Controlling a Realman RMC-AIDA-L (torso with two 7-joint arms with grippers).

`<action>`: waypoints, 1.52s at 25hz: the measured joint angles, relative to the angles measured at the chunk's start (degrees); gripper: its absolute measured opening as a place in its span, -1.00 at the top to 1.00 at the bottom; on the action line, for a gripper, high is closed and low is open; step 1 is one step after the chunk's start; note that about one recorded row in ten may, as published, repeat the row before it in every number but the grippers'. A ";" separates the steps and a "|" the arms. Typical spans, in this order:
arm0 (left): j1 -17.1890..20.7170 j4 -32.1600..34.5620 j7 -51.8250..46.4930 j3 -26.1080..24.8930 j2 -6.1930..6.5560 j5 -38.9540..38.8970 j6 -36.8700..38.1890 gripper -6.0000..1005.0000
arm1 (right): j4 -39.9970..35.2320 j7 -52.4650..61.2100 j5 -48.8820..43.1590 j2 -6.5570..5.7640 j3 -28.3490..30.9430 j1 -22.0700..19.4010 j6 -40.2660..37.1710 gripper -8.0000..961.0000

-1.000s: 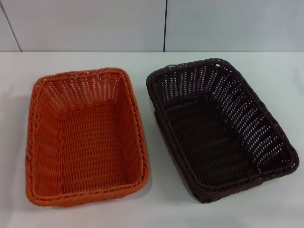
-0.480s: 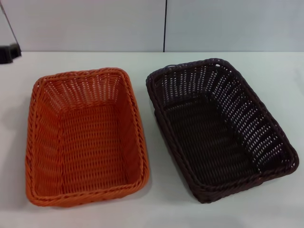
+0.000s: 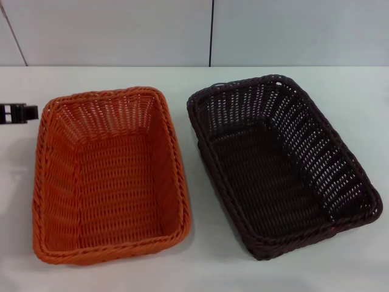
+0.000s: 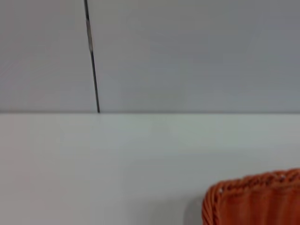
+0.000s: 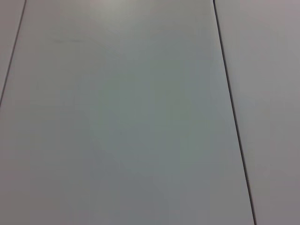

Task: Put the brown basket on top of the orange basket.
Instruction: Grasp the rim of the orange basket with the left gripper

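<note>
l gripper (image 3: 18, 113) beside orange basket (image 3: 109, 176) – brown basket (image 3: 282, 164) apart, on table (image 3: 200, 267)

White table (image 3: 200, 274) — pale panelled wall (image 3: 121, 30) behind, dark vertical seam (image 3: 211, 33).

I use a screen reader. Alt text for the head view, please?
An orange basket and a brown basket sit side by side, apart, on a white table. The left gripper pokes in beside the orange basket's far corner.
</note>
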 joint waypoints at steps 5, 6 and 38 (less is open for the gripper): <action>-0.05 1.80 0.23 0.09 0.00 -2.62 -0.65 -0.15 | 0.00 -0.01 0.00 -0.02 -0.01 0.12 -0.15 -0.57; -0.19 3.79 1.32 -0.56 -0.01 -5.34 -0.70 -0.15 | 0.00 -0.01 0.00 -0.02 -0.01 0.12 -0.15 -0.57; -1.27 13.23 5.04 -3.05 0.00 -10.51 -1.94 -0.03 | 0.23 -0.01 0.00 0.15 -0.65 1.15 0.09 -0.57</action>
